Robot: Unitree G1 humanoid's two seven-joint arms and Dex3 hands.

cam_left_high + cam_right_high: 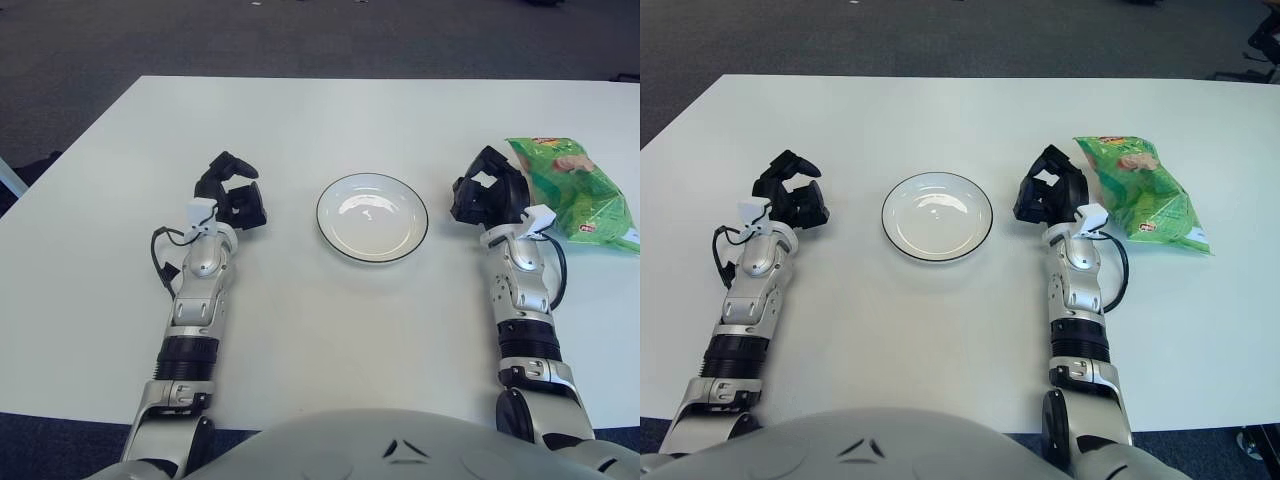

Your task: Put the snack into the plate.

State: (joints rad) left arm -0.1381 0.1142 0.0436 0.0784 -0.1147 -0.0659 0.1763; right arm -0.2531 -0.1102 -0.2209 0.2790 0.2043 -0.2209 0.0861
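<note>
A green snack bag (pixel 573 188) lies flat on the white table at the right. A white plate (pixel 372 217) with a dark rim stands in the middle, with nothing in it. My right hand (pixel 488 190) is between the plate and the bag, just left of the bag, fingers relaxed and holding nothing. My left hand (pixel 230 190) shows left of the plate, also holding nothing.
The white table (pixel 300 120) reaches to a far edge with dark carpet (pixel 300 35) behind it. A black cable loops beside each forearm.
</note>
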